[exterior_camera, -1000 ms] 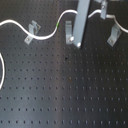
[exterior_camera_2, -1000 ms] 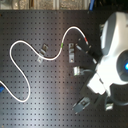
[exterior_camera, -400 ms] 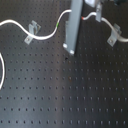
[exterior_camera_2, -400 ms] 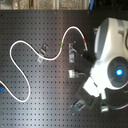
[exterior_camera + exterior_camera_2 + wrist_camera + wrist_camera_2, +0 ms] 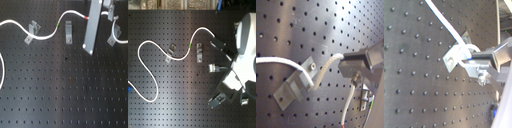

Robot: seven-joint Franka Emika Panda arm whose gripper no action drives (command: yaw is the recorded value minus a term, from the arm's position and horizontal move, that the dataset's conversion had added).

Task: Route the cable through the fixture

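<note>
The white cable [image 5: 45, 35] snakes across the black perforated board, with a green band [image 5: 59, 23] and a red band [image 5: 86, 17] toward its held end. My gripper [image 5: 97, 16] is shut on the cable just past the red band, above the board's far side. The cable [image 5: 158, 46] loops wide toward the second exterior view's left. Three metal fixture clips stand in a row: a left clip [image 5: 32, 31] that the cable passes, a middle clip [image 5: 68, 32] and a right clip [image 5: 116, 32]. Both wrist views show a clip [image 5: 298, 85] [image 5: 458, 52] close beside the fingers.
The robot's white body [image 5: 245, 50] fills the second exterior view's right. A grey part of the robot is near it. A blue end piece [image 5: 130, 91] sits at the cable's far end by the second exterior view's left edge. The board [image 5: 65, 90] is dotted with holes.
My gripper has carried the cable's held end toward the first exterior view's right, from over the middle clip toward the right clip. The cable's red band followed along.
</note>
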